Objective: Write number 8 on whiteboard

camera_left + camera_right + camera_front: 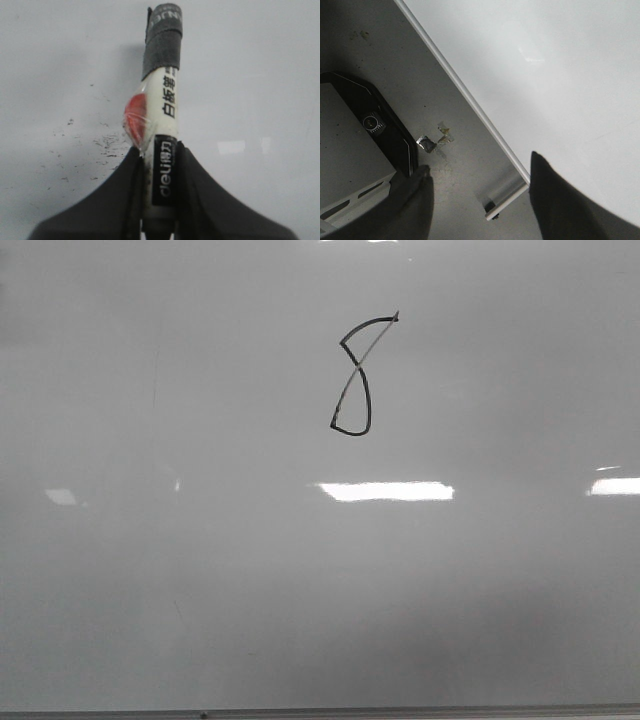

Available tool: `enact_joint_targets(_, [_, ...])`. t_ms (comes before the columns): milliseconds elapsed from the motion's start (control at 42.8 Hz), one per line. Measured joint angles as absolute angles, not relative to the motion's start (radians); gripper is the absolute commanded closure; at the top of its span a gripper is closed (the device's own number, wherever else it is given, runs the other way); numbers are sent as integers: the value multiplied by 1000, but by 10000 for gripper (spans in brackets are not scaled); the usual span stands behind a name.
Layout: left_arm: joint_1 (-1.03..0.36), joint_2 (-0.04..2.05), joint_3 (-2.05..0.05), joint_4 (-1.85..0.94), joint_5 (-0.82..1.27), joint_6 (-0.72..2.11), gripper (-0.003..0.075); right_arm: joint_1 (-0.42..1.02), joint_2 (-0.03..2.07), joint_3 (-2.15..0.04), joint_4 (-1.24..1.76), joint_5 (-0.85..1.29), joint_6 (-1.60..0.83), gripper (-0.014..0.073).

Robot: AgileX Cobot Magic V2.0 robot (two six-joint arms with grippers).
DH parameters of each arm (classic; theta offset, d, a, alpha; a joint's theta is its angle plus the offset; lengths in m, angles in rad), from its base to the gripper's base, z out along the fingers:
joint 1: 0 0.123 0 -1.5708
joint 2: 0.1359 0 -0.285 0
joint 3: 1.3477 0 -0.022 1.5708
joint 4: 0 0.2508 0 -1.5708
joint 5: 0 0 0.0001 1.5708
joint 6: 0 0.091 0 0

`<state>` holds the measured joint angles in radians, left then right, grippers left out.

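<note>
On the whiteboard [200, 590] front shows number 8 [357, 380]; left fingers [192, 200] clamp marker [162, 125], right fingers [550, 195] spread.

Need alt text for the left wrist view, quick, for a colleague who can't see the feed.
The left pincer grips a white marker with black printing, a red patch on its side and grey tape wrapped near its far end. Behind it lies the pale whiteboard, speckled with small dark flecks on one side; no tip contact can be made out.

Glossy whiteboard [200, 590], smooth and pale, with bright reflections.
Marker [164, 115]: shiny white plastic barrel wrapped in crinkled clear film, grey cloth-like tape near its tip; matt black fingers [115, 200].
</note>
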<state>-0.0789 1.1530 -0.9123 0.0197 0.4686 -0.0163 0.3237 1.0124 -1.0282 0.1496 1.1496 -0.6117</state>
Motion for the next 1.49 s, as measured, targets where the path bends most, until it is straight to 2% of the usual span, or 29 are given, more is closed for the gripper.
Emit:
enact_joint_targets(140, [-62,1222,-852,0,363,-19,741,324,1012,-1028,150,1133,-610,151])
enact_joint_targets(467, [-62,1378,-850,-7,304,-23,734,324,1012,-1028,150,1133,-608,151])
enact_joint_targets(537, [-62,1398,-850,-7,297,-23,698,324,1012,-1028,150,1133,-608,151])
enact_joint_targets(700, [-62,1432,-850,-7,291,-23,549,324,1012,-1028,150,1133,-608,151])
enact_joint_targets(957, [-62,1468,-850,-7,301,-23,454,324,1012,-1028,150,1133,-608,151])
enact_joint_targets(1190, [-62,1468,-850,-7,307,-23,277,324,1012,-1028,150,1133,-608,151])
enact_joint_targets(1494, [-62,1448,-852,0,354,-23,260,319,1007,-1028,150,1131,-562,151])
